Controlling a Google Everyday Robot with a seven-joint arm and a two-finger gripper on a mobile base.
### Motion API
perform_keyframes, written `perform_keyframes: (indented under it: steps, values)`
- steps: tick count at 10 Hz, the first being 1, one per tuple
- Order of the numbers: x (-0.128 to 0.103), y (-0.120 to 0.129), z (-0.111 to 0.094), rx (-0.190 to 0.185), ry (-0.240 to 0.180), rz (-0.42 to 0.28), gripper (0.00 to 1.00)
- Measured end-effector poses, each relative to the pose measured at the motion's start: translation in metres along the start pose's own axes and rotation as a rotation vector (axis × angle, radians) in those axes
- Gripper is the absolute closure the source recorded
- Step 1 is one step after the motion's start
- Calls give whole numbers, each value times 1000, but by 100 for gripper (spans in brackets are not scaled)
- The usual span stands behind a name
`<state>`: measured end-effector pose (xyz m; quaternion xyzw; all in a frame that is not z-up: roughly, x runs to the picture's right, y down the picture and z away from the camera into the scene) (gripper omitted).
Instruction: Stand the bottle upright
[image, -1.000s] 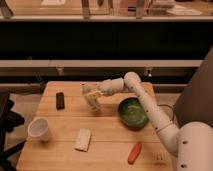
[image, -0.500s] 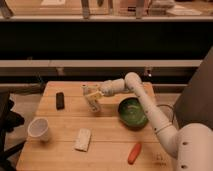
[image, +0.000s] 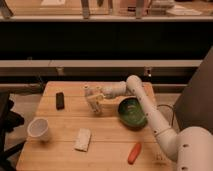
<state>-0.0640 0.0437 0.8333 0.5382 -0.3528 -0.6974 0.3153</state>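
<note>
The bottle (image: 90, 93) is a small pale slim thing at the table's back middle, left of the green bowl (image: 132, 113). It stands roughly upright, leaning a little, with its base near the tabletop. My gripper (image: 96, 104) reaches in from the right on the white arm (image: 135, 86) and is shut on the bottle, holding it by its middle. The bottle's lower end is visible below the gripper.
A wooden table (image: 110, 145) carries a black bar (image: 60, 100) at the back left, a white paper cup (image: 39, 129) at the front left, a flat white block (image: 83, 139) in front, and an orange-red object (image: 134, 152) at the front right. Dark shelving stands behind.
The gripper and the bottle have shifted slightly toward the front and right. The other objects have not moved.
</note>
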Motion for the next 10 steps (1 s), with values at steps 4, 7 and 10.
perform_keyframes:
  steps: [4,7,10]
  values:
    - [-1,-1,-14,-20,20,0,20]
    - [0,0,-10,-9,8,-10,34]
    - [0,4,-22,-26,15,-9,52]
